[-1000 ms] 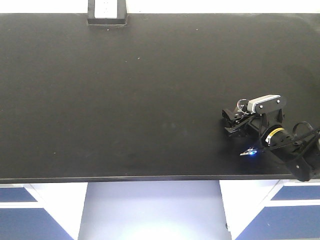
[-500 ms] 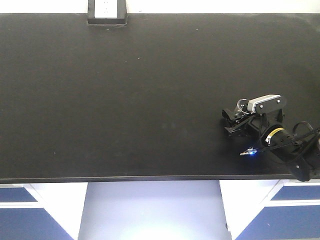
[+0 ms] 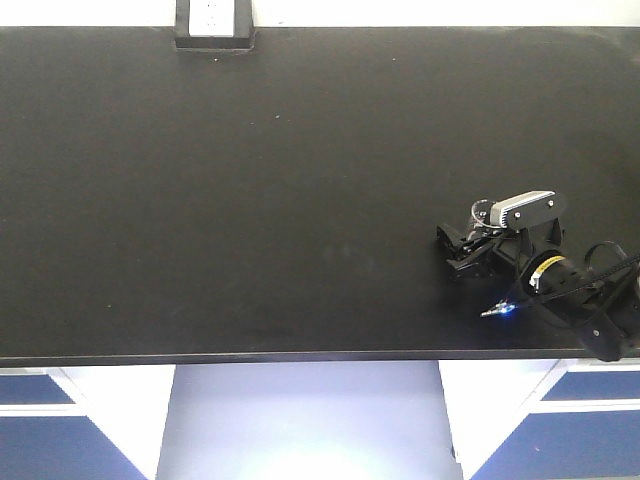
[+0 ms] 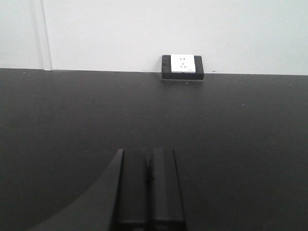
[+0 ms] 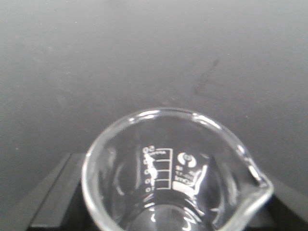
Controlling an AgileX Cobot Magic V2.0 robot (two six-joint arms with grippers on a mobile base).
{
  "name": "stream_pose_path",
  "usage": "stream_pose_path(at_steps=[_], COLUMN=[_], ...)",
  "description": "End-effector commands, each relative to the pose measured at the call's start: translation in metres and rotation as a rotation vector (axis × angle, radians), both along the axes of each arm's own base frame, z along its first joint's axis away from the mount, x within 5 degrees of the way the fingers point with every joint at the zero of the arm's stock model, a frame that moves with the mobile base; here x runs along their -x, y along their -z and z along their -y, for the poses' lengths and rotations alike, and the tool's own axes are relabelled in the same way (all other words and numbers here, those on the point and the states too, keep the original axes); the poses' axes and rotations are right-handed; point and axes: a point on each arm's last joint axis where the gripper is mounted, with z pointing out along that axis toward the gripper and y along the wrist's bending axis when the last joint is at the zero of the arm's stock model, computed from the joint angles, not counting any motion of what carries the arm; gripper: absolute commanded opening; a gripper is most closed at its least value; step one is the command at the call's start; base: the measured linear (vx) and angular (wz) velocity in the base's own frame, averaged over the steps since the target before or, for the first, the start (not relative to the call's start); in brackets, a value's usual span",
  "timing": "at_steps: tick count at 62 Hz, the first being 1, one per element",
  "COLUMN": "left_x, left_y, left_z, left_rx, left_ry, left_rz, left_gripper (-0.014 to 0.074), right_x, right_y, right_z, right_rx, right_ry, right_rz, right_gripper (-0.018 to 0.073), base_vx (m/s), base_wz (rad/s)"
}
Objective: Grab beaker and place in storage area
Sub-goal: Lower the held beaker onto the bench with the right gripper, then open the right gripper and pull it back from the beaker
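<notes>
The small clear glass beaker (image 5: 175, 175) with white marks sits upright between the right gripper's (image 3: 462, 250) black fingers (image 5: 48, 192), which clasp it from both sides. It is low over the wide black desk (image 3: 250, 200), near the front right edge. The left gripper's (image 4: 149, 190) fingers (image 4: 166, 187) are pressed together, grasping nothing. A white socket box (image 4: 183, 66) sits at the desk's back edge.

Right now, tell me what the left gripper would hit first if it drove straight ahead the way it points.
Nothing close: ahead of the left gripper lies bare black benchtop. Going on, it would likely reach the socket box at the back wall, which sits slightly right of its line. Depth is hard to judge.
</notes>
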Motion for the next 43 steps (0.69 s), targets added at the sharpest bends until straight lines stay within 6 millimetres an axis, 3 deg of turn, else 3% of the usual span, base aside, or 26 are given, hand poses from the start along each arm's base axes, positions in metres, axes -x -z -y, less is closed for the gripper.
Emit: stream_pose_path(at_steps=[1,23,43], left_x=[0.000,0.000,0.000], left_y=[-0.001,-0.001,-0.001], left_z=[0.002,0.002,0.002], left_rx=[0.012,0.012,0.012], left_ry=[0.020,0.020,0.020], left_rz=[0.081,0.081,0.081], left_gripper=[-0.0008,-0.0008,-0.0008], right_x=[0.000,0.033,0.060], right_y=[-0.014,-0.004,-0.025], right_z=[0.000,0.009,0.008], right_rx=[-0.016,0.025,0.030], right_ry=[0.005,0.112,0.109], right_rz=[0.044,-0.022,-0.006], right_gripper=[0.0585,0.0585,0.0575], base_vx=[0.00,0.00,0.00], base_wz=[0.00,0.00,0.00])
